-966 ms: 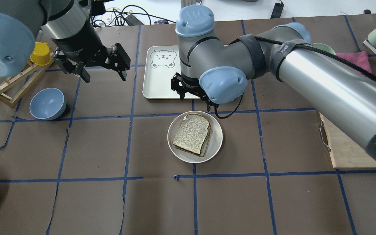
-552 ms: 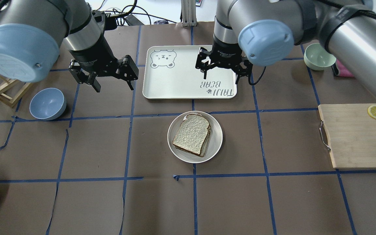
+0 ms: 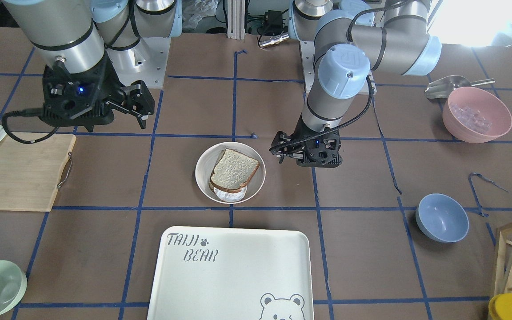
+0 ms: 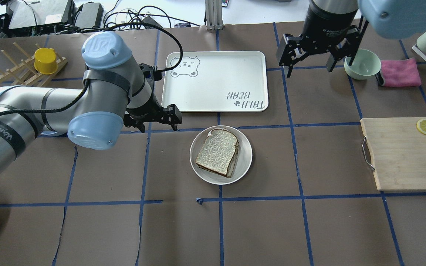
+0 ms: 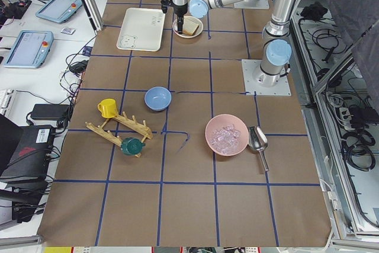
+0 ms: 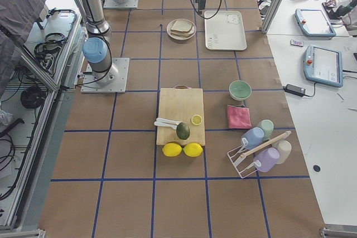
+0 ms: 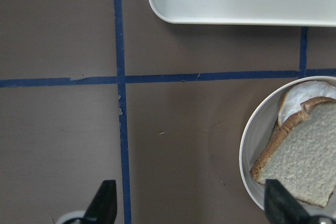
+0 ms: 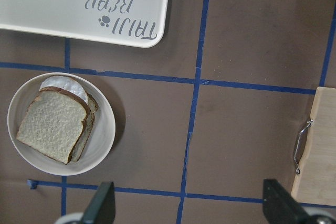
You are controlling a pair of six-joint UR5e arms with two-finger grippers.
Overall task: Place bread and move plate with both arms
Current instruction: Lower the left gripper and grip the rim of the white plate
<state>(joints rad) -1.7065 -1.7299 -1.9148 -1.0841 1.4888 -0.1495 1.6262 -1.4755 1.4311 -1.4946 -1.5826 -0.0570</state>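
The bread (image 4: 218, 151) lies on the round cream plate (image 4: 245, 155) at the table's middle, over another slice and a pale round piece. Both also show in the front view, the bread (image 3: 234, 171) and the plate (image 3: 202, 171), and in the right wrist view, the bread (image 8: 52, 121) and the plate (image 8: 105, 129). My left gripper (image 4: 153, 122) is open and empty, well above the table, left of the plate, apart from it; it also shows in the front view (image 3: 307, 160). My right gripper (image 4: 316, 64) is open and empty, raised beyond the tray's right end.
The white bear-print tray (image 4: 216, 81) lies just behind the plate. A green bowl (image 4: 362, 63) and pink cloth (image 4: 399, 72) are at the back right. A cutting board (image 4: 401, 155) is at the right. A blue bowl (image 3: 442, 218) and a pink bowl (image 3: 477, 113) stand on the left arm's side.
My left arm has swung in and down from the back left to the plate's left side. My right gripper has moved away from above the tray to the back right. Bread and plate have not moved.
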